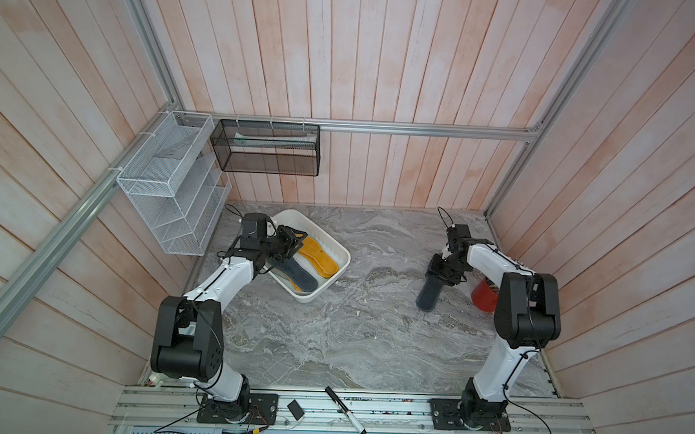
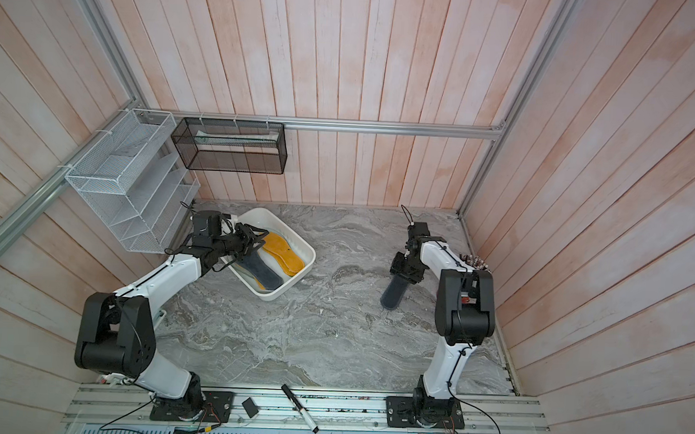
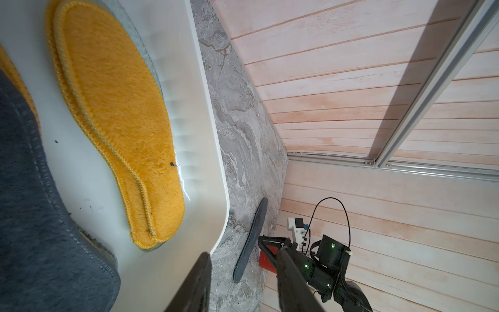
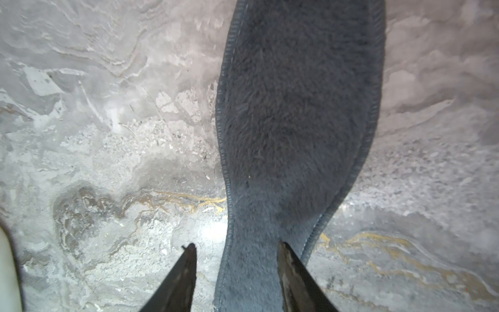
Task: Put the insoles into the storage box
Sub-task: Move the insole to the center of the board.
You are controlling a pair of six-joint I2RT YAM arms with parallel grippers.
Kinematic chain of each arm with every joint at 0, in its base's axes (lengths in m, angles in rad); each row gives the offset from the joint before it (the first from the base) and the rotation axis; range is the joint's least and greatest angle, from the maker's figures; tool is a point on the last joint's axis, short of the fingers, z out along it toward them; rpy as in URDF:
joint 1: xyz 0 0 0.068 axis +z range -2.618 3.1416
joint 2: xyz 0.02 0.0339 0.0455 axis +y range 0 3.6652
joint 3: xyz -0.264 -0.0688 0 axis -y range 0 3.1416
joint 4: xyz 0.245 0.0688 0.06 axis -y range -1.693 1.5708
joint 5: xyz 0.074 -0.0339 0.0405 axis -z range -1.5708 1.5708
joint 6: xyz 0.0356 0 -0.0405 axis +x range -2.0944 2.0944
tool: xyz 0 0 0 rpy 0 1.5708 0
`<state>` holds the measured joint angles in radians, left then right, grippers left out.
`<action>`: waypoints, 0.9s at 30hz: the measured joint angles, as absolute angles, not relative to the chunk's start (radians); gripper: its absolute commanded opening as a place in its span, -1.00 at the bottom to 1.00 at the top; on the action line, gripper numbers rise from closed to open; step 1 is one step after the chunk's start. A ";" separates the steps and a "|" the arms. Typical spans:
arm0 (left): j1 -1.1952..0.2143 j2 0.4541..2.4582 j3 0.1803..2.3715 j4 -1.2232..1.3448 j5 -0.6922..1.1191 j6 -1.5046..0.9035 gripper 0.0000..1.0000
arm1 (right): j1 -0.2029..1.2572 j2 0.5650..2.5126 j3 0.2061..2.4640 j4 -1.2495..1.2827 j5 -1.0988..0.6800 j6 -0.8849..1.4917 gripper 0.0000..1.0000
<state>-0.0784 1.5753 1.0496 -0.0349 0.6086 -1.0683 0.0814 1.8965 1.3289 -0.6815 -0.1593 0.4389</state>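
The white storage box [image 1: 325, 235] [image 2: 292, 234] [image 3: 216, 162] sits at the table's back left. Inside it lie orange-yellow insoles [image 1: 319, 253] [image 2: 283, 254] [image 3: 116, 108] and a dark grey fuzzy insole [image 1: 300, 276] [image 2: 266, 276] [image 3: 32, 216]. My left gripper [image 1: 294, 246] [image 2: 254, 242] [image 3: 243, 256] hangs over the box, open, with nothing between its fingers. Another dark grey insole [image 1: 427, 296] [image 2: 392, 296] [image 3: 253, 235] [image 4: 297, 108] lies flat on the table at the right. My right gripper [image 1: 443, 274] [image 2: 406, 272] [image 4: 237, 245] is low over its narrow middle, open, one finger above the fuzz.
A red container [image 1: 482, 294] [image 3: 266, 263] stands just right of the right gripper. A white wire rack [image 1: 171, 192] and a black mesh basket [image 1: 265, 148] hang on the walls at the back left. A marker pen [image 1: 346, 410] lies on the front rail.
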 measured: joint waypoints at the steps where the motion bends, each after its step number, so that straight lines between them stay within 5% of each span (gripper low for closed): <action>1: -0.079 1.578 1.052 -0.035 0.610 -1.069 -0.18 | 0.090 1.907 1.330 -0.682 -0.154 0.436 0.00; 16: -0.079 1.581 1.060 -0.035 0.621 -1.069 -0.18 | 0.281 1.993 1.401 -0.703 -0.180 0.228 -0.05; 27: -0.079 1.608 1.076 -0.036 0.629 -1.067 -0.18 | 0.368 1.874 1.353 -0.651 -0.175 0.032 -0.02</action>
<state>-0.0788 1.6081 1.0756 -0.0364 0.6289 -1.0672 0.3679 1.8740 1.3525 -0.6506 -0.1745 0.0319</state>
